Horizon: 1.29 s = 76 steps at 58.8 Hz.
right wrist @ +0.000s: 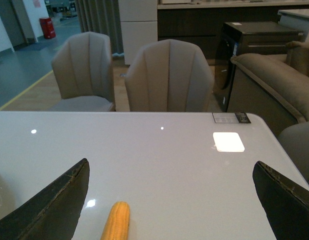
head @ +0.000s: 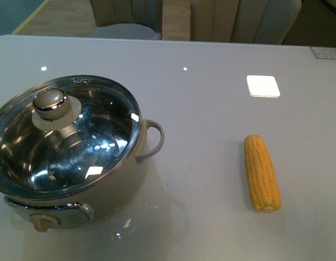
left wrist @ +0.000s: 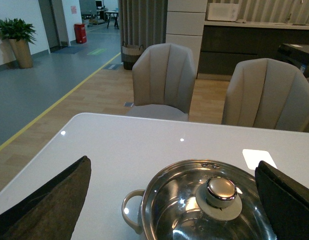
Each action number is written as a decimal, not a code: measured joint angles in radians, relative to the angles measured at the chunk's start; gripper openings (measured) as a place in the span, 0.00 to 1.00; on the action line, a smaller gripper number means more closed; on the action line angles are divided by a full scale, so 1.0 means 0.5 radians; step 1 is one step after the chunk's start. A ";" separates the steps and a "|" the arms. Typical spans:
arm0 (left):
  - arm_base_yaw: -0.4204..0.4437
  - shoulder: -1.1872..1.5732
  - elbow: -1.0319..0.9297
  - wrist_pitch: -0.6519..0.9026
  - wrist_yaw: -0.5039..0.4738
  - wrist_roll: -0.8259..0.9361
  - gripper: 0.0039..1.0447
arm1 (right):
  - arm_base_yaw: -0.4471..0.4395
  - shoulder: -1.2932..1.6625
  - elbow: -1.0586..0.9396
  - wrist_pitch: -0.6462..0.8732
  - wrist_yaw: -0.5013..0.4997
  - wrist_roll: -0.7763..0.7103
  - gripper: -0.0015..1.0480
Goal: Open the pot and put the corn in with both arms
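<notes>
The pot [head: 122, 187] stands at the table's front left, cream-grey, with a loop handle [head: 153, 140] toward the middle. A glass lid [head: 86, 147] with a steel knob [head: 50, 103] covers it. The corn [head: 261, 173] lies on the table to the right, lengthwise toward me, apart from the pot. Neither arm shows in the front view. My left gripper [left wrist: 172, 162] is open above and on the near side of the pot [left wrist: 159, 200], its dark fingers [left wrist: 49, 200] spread wide of the lid knob [left wrist: 222, 191]. My right gripper [right wrist: 170, 164] is open over the table, with the corn's tip [right wrist: 117, 222] nearer one finger.
A bright square reflection [head: 262, 86] lies on the grey table [head: 200, 109] behind the corn. A small label [head: 325, 52] sits at the far right corner. Beige chairs [left wrist: 164, 80] stand beyond the far edge, and a sofa [right wrist: 274, 85] stands past the right end.
</notes>
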 joint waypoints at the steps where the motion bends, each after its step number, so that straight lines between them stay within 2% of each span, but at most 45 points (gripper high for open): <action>1: 0.000 0.000 0.000 0.000 0.000 0.000 0.94 | 0.000 0.000 0.000 0.001 -0.001 0.000 0.92; 45: -0.001 0.004 0.001 -0.005 -0.005 -0.002 0.94 | 0.000 0.000 0.000 0.000 -0.001 0.000 0.92; 47: -0.013 0.063 0.051 -0.146 -0.063 -0.059 0.94 | 0.000 0.000 0.000 0.000 0.000 0.000 0.92; 51: -0.062 0.419 0.282 -0.677 -0.195 -0.292 0.94 | 0.000 -0.001 0.000 0.000 -0.001 0.000 0.92; 55: -0.137 0.615 0.336 -0.818 -0.240 -0.409 0.94 | 0.000 -0.002 0.000 0.000 -0.003 0.000 0.92; 60: -0.214 0.797 0.362 -0.716 -0.216 -0.435 0.94 | 0.000 -0.002 0.000 0.000 -0.002 0.000 0.92; 65: -0.208 0.967 0.405 -0.514 -0.201 -0.401 0.94 | 0.000 -0.002 0.000 0.000 -0.004 0.000 0.92; 76: -0.223 1.646 0.511 0.199 -0.141 -0.236 0.94 | 0.000 -0.002 0.000 0.000 -0.003 0.000 0.92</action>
